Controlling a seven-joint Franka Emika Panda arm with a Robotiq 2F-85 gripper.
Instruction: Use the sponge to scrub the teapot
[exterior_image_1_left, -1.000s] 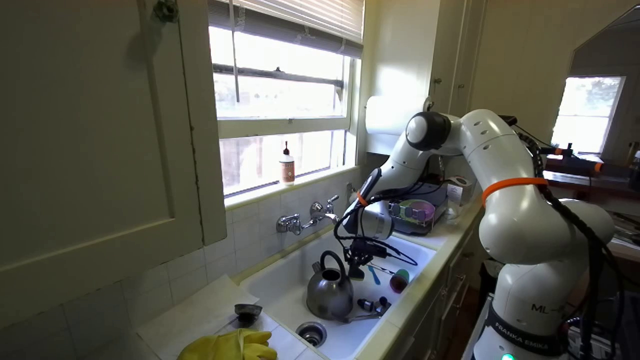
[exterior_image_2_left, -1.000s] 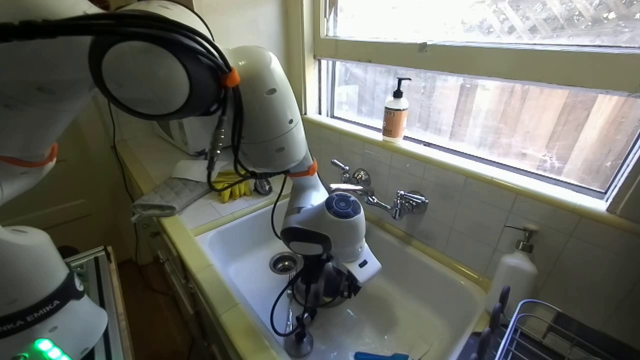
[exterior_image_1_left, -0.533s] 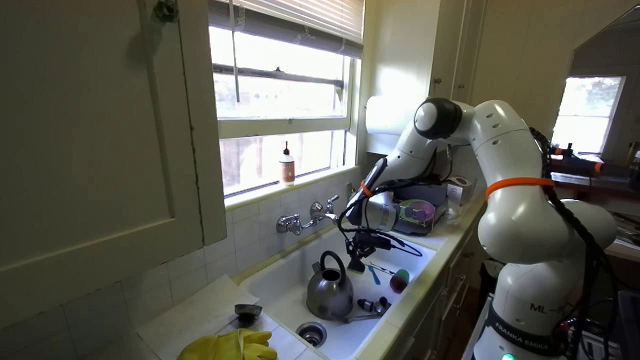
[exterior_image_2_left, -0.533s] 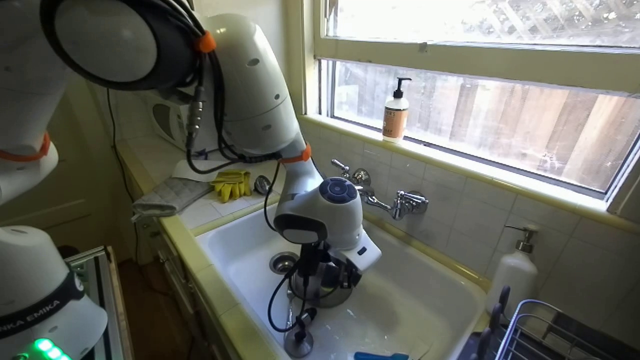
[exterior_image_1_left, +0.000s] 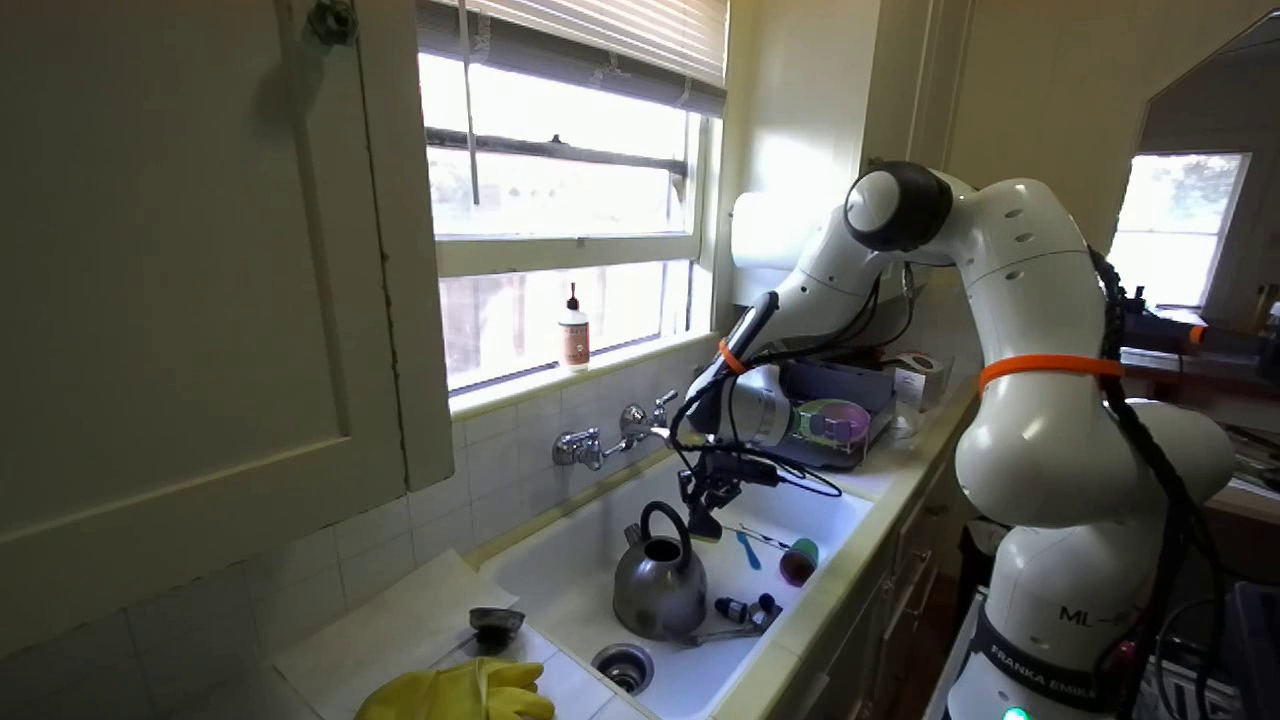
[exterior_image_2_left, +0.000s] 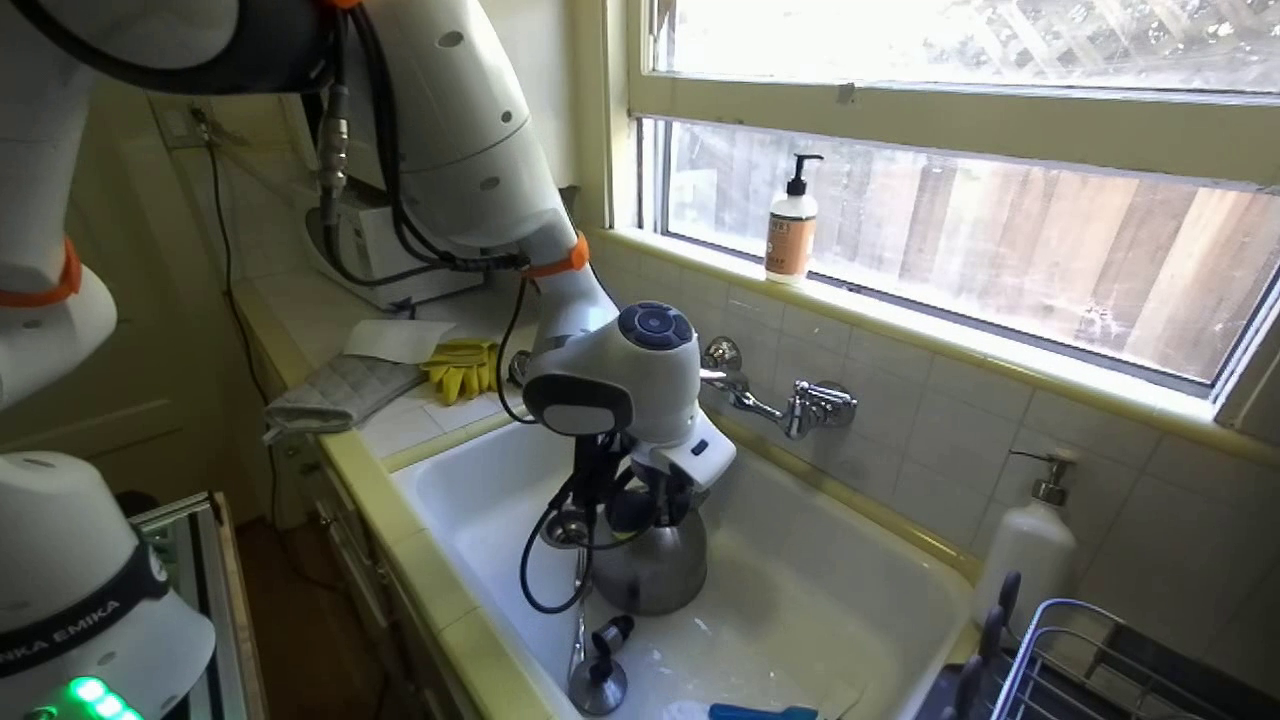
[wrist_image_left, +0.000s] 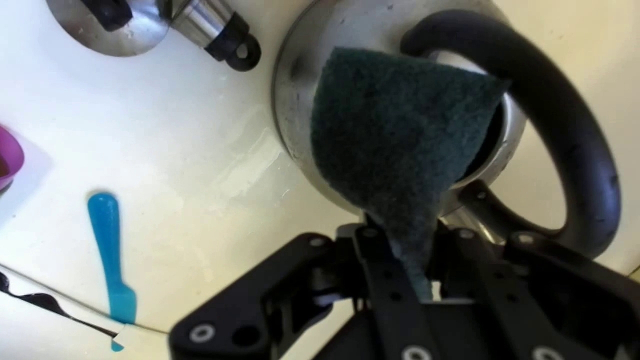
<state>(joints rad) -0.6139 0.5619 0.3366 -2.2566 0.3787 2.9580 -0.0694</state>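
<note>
The silver teapot (exterior_image_1_left: 660, 597) stands upright in the white sink, its top opening uncovered. It also shows in an exterior view (exterior_image_2_left: 655, 570), partly behind my hand, and in the wrist view (wrist_image_left: 295, 117) with its dark arched handle (wrist_image_left: 597, 155). My gripper (wrist_image_left: 405, 237) is shut on the dark green sponge (wrist_image_left: 395, 120), pinching its narrow end. The sponge fans out over the teapot's shoulder and part of the opening in the wrist view. In an exterior view the sponge (exterior_image_1_left: 705, 527) hangs below my gripper (exterior_image_1_left: 702, 500), beside the handle. I cannot tell whether it touches the teapot.
In the sink (exterior_image_2_left: 820, 620) lie a metal ladle-like utensil (exterior_image_2_left: 597, 688), a blue knife (wrist_image_left: 107, 250) and a cup (exterior_image_1_left: 798, 563). The faucet (exterior_image_1_left: 640, 432) is on the wall behind. Yellow gloves (exterior_image_1_left: 455, 692) and a small black cup (exterior_image_1_left: 495, 628) lie on the counter. A dish rack (exterior_image_2_left: 1090, 650) stands beside the sink.
The arm has risen and my hand has shifted slightly toward the teapot's handle side, still carrying the sponge. The teapot has not moved; more of it shows in an exterior view.
</note>
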